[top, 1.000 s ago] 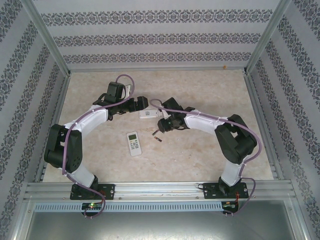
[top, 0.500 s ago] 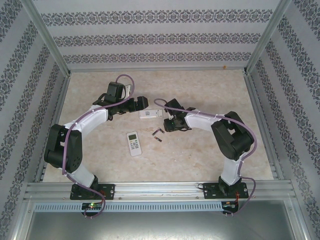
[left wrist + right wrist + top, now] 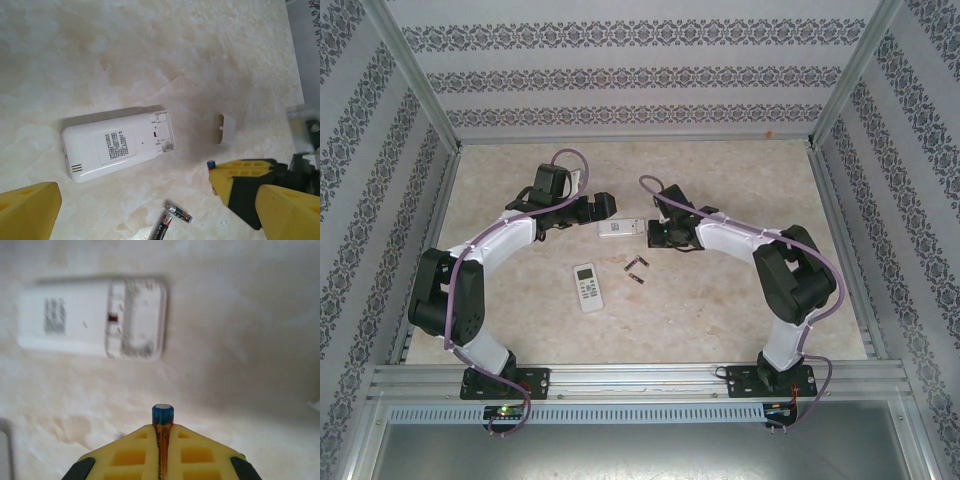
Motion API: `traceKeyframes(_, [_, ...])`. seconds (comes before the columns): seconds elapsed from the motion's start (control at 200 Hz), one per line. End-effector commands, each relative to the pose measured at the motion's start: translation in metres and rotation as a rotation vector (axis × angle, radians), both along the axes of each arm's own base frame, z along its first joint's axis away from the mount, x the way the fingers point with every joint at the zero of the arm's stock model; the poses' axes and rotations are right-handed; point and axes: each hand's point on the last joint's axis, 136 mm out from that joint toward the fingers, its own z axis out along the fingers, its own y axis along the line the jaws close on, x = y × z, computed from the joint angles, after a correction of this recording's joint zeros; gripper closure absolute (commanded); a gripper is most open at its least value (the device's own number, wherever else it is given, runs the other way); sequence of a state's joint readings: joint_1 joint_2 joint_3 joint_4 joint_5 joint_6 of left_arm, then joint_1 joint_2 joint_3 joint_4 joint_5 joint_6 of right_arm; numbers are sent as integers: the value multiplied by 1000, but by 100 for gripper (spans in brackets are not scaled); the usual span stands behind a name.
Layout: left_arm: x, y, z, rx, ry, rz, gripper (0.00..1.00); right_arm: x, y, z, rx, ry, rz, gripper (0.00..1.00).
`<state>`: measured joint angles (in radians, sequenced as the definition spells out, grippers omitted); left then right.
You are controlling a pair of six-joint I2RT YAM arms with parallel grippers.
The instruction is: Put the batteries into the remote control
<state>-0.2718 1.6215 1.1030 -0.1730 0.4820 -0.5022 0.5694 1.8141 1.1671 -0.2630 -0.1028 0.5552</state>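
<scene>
The right gripper (image 3: 161, 434) is seen clenched on a battery (image 3: 163, 416), which is pinched upright between the yellow fingertips so that only its blue-capped end is left protruding beyond them. This held battery is kept clear of the remote control (image 3: 117, 146), with a gap of bare table (image 3: 100, 50) between the two. The remote control is laid face down on the marbled surface with its printed label turned up. Its battery compartment (image 3: 161, 137) is left uncovered at the end that is pointed toward the right gripper. A small white cover (image 3: 226, 130) is found lying on the table just beyond that open end, apart from it. Three loose batteries (image 3: 172, 220) are seen lying on the table, just beside each other at an angle, near the long side of the remote control that is turned toward the arm bases. The left gripper (image 3: 159, 192) is released, its jaws spread wide, and nothing is held between them; it is poised over the remote control. In the top view a second remote (image 3: 587, 286) is seen lying face up, nearer the arm bases and to the left of the loose batteries.
</scene>
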Motion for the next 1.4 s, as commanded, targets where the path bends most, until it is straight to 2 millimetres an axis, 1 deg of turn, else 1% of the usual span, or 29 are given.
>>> traceKeyframes(0.0, [-4, 9, -9, 30, 38, 31, 0, 25, 11, 13, 90, -17, -83, 91])
traceKeyframes(0.13, [-8, 14, -14, 65, 52, 32, 0, 36, 20, 2, 106, 19, -93, 90])
traceKeyframes(0.235, [-9, 14, -15, 63, 50, 29, 0, 41, 29, -7, 124, 46, -92, 89])
traceKeyframes(0.345, [-9, 13, -15, 60, 46, 25, 0, 46, 33, -17, 126, 68, -100, 89])
traceKeyframes(0.515, [-8, 13, -14, 64, 39, 21, 0, 50, 39, -21, 138, 76, -94, 87])
traceKeyframes(0.644, [-8, 13, -15, 64, 40, 23, 0, 52, 39, -26, 134, 88, -97, 86])
traceKeyframes(0.694, [-8, 13, -15, 64, 40, 22, 0, 52, 39, -30, 132, 94, -100, 84])
traceKeyframes(0.764, [-8, 13, -15, 65, 41, 23, 0, 52, 39, -33, 133, 107, -104, 78])
traceKeyframes(0.814, [-8, 13, -15, 64, 42, 23, 0, 51, 39, -34, 137, 113, -103, 74])
traceKeyframes(0.899, [-7, 13, -14, 64, 37, 24, 0, 50, 39, -32, 139, 112, -102, 71])
traceKeyframes(1.114, [-6, 11, -18, 54, 52, 22, 0, 47, 39, -19, 151, 96, -90, 75])
traceKeyframes(1.194, [-6, 9, -25, 45, 71, 19, 0, 47, 36, -16, 144, 87, -90, 80])
traceKeyframes(1.229, [-5, 8, -27, 43, 79, 15, 0, 46, 35, -17, 139, 86, -89, 81])
traceKeyframes(1.394, [-6, 5, -43, 46, 130, -6, 1, 47, 33, -27, 137, 106, -89, 81])
